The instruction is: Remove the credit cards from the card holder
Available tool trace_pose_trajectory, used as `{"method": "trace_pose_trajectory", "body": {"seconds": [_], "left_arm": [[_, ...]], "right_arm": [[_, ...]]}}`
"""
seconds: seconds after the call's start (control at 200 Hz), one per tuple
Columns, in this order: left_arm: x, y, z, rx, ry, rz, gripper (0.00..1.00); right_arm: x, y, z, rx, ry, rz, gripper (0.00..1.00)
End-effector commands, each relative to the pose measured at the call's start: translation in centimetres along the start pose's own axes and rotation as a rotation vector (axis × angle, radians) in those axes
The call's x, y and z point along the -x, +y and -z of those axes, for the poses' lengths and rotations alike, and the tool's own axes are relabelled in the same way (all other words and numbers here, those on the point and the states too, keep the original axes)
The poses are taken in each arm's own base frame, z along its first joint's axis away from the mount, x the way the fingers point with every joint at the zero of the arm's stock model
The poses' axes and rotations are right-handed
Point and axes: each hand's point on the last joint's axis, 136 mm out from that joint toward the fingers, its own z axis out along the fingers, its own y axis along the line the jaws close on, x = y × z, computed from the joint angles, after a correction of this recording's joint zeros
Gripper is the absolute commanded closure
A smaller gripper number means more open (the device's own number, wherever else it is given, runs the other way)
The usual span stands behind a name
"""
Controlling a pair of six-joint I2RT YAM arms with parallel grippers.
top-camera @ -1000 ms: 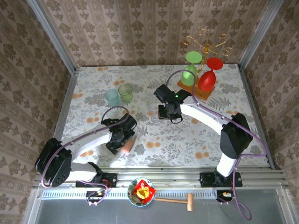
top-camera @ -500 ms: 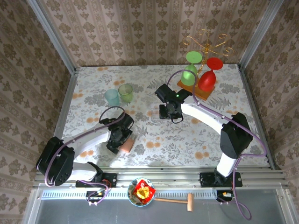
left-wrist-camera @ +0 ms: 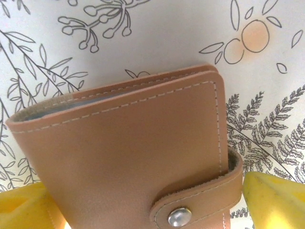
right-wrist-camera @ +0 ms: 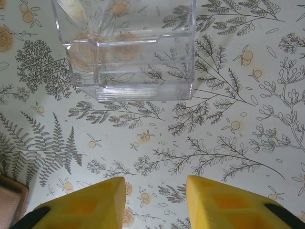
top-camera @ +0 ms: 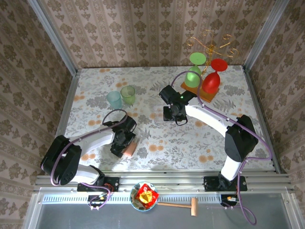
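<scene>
Damask wallpaper closes in a surface (top-camera: 157, 138) covered in a glossy white print of ferns, twigs and small orange fruit. The card holder (left-wrist-camera: 128, 157) lies close to the near edge, left of the middle, where it shows from above as a salmon-pink patch (top-camera: 129, 149). Up close it is smooth tan leather-like material, flat and rectangular with rounded corners and a line of pale stitching along its border. It is folded closed: a strap (left-wrist-camera: 200, 200) wraps over one edge and is fastened with a round metal snap (left-wrist-camera: 179, 217). A thin grey-blue sliver of lining shows along the upper left edge.

The left hand (left-wrist-camera: 147, 205) has its matte yellow fingers (left-wrist-camera: 274, 200) set against both sides of the card holder, gripping it. The right hand (right-wrist-camera: 155, 205) hangs over the middle of the surface, its yellow fingers held apart with bare print between them. Just beyond it stands a clear, square-cornered plastic box (right-wrist-camera: 126, 47), glossy and see-through.
</scene>
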Motion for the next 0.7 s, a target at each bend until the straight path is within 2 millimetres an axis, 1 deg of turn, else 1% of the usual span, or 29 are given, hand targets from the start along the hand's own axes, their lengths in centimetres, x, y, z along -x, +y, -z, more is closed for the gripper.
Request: {"method": "trace_pose_trajectory", "body": {"seconds": [0.0, 0.11, 0.245, 0.36, 0.41, 0.49, 0.595, 0.695], "left_arm": [[0.2, 1.0, -0.6, 0.035, 0.002, 0.017, 0.10], [0.4, 1.2, -0.8, 0.043, -0.001, 0.027, 0.11], [0.6, 1.4, -1.0, 0.041, 0.001, 0.034, 0.16], [0.7, 1.1, -0.9, 0.025, -0.003, 0.024, 0.25], [0.7, 0.8, -0.8, 0.005, -0.001, 0.012, 0.31], [0.6, 0.2, -0.6, -0.035, 0.001, -0.003, 0.35], [0.5, -0.5, -0.3, -0.072, -0.009, -0.050, 0.36], [0.0, -1.8, 0.4, -0.108, -0.014, -0.146, 0.35]], "right_arm": [[-0.3, -0.9, 0.3, -0.027, 0.005, -0.001, 0.61], [-0.2, -0.9, 0.4, -0.028, 0.001, -0.002, 0.61], [-0.2, -1.0, 0.6, -0.025, -0.002, -0.008, 0.61], [-0.2, -1.1, 0.7, -0.026, -0.002, -0.010, 0.61], [-0.3, -1.2, 0.7, -0.027, -0.003, -0.010, 0.61], [-0.3, -1.2, 0.7, -0.027, -0.005, -0.013, 0.61], [-0.3, -1.2, 0.7, -0.026, -0.005, -0.014, 0.61], [-0.4, -1.3, 0.6, -0.029, -0.005, -0.014, 0.61]]}}
